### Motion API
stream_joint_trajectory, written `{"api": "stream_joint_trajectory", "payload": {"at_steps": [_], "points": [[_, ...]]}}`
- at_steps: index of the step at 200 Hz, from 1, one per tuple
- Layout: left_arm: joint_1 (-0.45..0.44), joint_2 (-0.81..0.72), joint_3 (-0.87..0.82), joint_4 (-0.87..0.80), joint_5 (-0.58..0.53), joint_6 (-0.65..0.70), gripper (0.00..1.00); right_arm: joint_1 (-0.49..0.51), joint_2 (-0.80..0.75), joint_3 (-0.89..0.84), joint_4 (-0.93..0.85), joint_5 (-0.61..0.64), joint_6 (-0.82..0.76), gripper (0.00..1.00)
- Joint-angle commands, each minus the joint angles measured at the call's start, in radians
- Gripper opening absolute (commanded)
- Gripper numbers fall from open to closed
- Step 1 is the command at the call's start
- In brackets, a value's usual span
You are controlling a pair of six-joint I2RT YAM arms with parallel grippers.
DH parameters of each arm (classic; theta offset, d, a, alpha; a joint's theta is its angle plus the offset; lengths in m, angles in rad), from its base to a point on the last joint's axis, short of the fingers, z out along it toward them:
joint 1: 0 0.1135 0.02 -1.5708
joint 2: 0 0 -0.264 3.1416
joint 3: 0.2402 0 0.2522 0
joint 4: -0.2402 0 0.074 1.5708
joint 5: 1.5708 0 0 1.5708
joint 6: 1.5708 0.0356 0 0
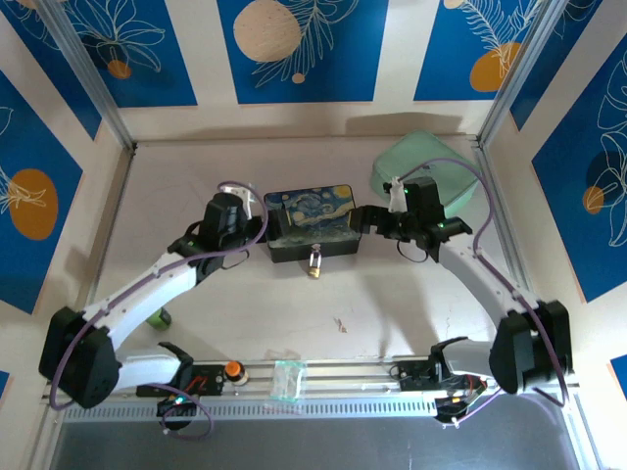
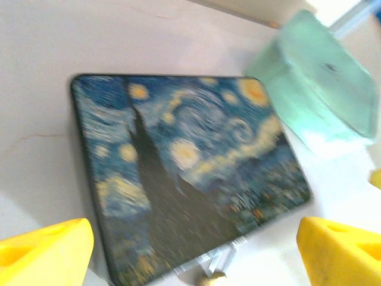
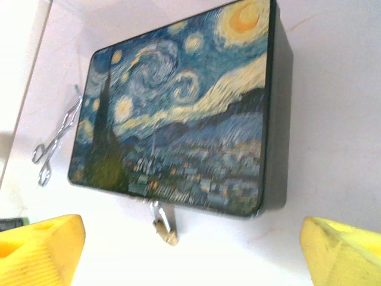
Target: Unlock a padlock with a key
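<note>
The tiny brass-gold padlock with a silver shackle point(image 3: 165, 229) is hooked on the middle of the near long side of the glossy starry-night painted box point(image 3: 178, 119), long axis laid toward the arm bases on the pale matte table point(image 1: 392, 304). It's flanked by the left gripper point(image 2: 195, 231) and the right gripper point(image 3: 191, 226), yellow jaws spread wide, nothing held, neither clearly nearer. A thin silvery looped metal piece point(image 3: 56, 140) is seen by the box's left end; key or not can't be told.

No legible text, label or number, even on the painted box point(image 1: 312, 223).
</note>
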Motion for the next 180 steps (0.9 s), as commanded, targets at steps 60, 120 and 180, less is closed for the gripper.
{"api": "stream_joint_trajectory", "payload": {"at_steps": [60,120,180], "points": [[-0.203,-0.095,-0.181,-0.011,0.169,-0.064,0.93,0.285,-0.232,-0.228,-0.284,0.029,0.109,0.87],[-0.342,-0.024,-0.3,0.133,0.089,-0.184,0.88,0.568,-0.216,-0.343,-0.235,0.199,0.304,0.69],[-0.403,0.024,-0.324,0.2,0.039,-0.236,0.88,0.728,-0.023,-0.307,-0.167,0.316,0.356,0.49]]}}
